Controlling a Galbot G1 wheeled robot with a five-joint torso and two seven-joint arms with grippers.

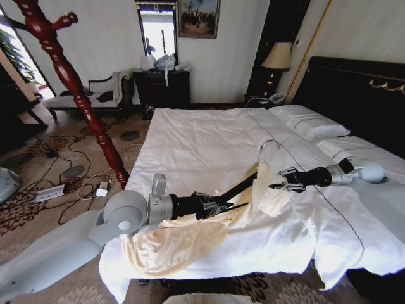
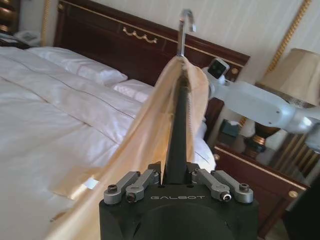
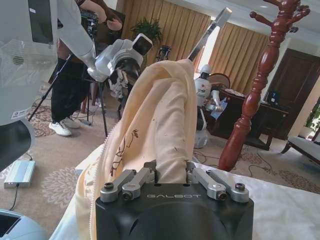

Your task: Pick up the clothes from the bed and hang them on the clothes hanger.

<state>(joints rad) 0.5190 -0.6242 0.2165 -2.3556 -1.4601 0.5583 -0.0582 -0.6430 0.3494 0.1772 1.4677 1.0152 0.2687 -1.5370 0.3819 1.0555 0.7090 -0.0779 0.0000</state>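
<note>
— Garment first: where is it?

— The cream-yellow garment point(image 1: 183, 237) lies over the near part of the bed point(image 1: 209, 145), its lower half spread on the white duvet toward the foot edge, its upper part lifted off the bedding on a black hanger point(image 1: 243, 185) with a metal hook point(image 1: 267, 144).

— Who holds what?

— The left gripper point(image 1: 218, 206) reaches from the near left over the bed, its fingers closed on the black hanger bar; in the left wrist view the bar runs straight out of the clamped fingers point(image 2: 140, 185) with cloth draped down both sides. The right gripper point(image 1: 278, 185) comes in from the pillow side, pinched shut on the raised fabric near the neck; the right wrist view shows cloth bunched between its fingers point(image 3: 135, 182), with a small dark embroidered mark point(image 3: 125, 147) on the cloth.

— And the coat stand?

— The dark-red coat stand point(image 1: 76, 88) stands on the patterned carpet to the left of the bed, well apart from both grippers, leaning across the head view.

— Anything around it?

— Cables and a white power adapter point(image 1: 101, 189) lie on the carpet by its foot. Behind are a bench point(image 1: 85, 95), a dark dresser point(image 1: 161, 87) and a bedside lamp point(image 1: 276, 57). The black headboard point(image 1: 354, 88) and white pillows point(image 1: 310, 121) sit to the right.
</note>
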